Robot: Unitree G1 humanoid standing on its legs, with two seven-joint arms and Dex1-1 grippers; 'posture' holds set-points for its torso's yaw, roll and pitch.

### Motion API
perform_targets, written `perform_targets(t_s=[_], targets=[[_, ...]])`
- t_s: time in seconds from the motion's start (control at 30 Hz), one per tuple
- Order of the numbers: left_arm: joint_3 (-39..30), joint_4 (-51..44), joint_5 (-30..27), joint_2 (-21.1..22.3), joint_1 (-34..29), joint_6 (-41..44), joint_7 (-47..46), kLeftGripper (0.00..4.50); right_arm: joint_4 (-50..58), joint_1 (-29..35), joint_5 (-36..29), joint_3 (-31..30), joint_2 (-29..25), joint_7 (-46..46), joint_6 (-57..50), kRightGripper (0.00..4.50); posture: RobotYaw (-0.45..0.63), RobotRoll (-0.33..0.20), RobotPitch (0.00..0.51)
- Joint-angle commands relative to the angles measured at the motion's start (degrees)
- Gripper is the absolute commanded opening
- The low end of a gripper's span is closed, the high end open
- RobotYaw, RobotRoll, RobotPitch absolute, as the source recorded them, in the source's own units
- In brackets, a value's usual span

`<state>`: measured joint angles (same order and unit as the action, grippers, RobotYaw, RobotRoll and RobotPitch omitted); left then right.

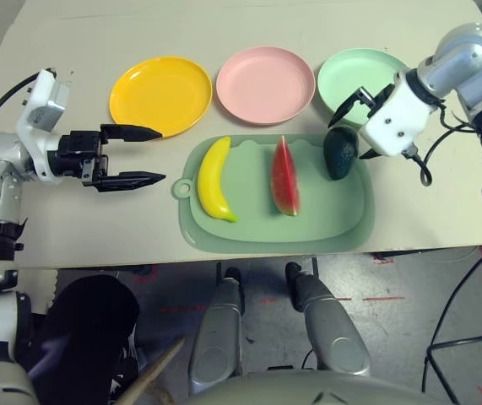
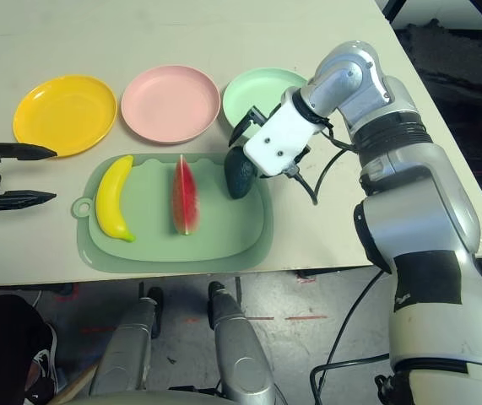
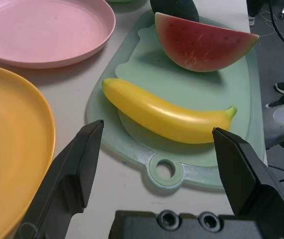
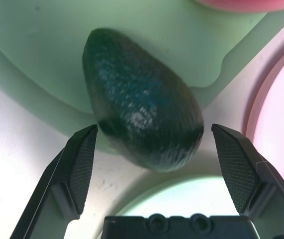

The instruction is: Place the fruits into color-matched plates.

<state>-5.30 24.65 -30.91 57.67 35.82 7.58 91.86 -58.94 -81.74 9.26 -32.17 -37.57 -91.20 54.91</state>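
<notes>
While all three fruits lie on the pale green cutting board [image 1: 350, 221] at the near middle of the tabletop [image 1: 72, 228], the three plates sit empty in a row just beyond it: the yellow-orange plate [image 1: 160, 94] on the left, the pink plate [image 1: 265, 83] in the middle, the mint green plate [image 1: 350, 74] on the right.

The banana [image 1: 213, 179] lies on the left part of the board, its long axis running near to far, its curve bowing toward the left, its green-tipped end at the near side. The watermelon wedge [image 1: 284, 177] stands in the middle of the board, also long from near to far, with the red flesh showing and the green rind underneath. The avocado [image 1: 340, 152] rests at the board's far right corner, partly over the rim, its long axis near to far, just beside the mint green plate.

The right gripper [image 4: 151, 164] hovers right at the avocado with its jaws wide open, one finger on each side of the fruit's far end, not touching it. The left gripper [image 1: 139, 155] hangs over bare tabletop left of the board, near the yellow-orange plate, jaws open and pointing right toward the banana.
</notes>
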Motion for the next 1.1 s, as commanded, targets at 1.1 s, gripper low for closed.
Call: perform_targets(t_s=[1.1], targets=[[-0.41,-2.66,1.7,1.37,-1.16,0.45,0.64,4.5,4.04,2.81,-2.03,0.59,0.67,-1.3,-3.4,3.19,-0.05,0.0,0.371]])
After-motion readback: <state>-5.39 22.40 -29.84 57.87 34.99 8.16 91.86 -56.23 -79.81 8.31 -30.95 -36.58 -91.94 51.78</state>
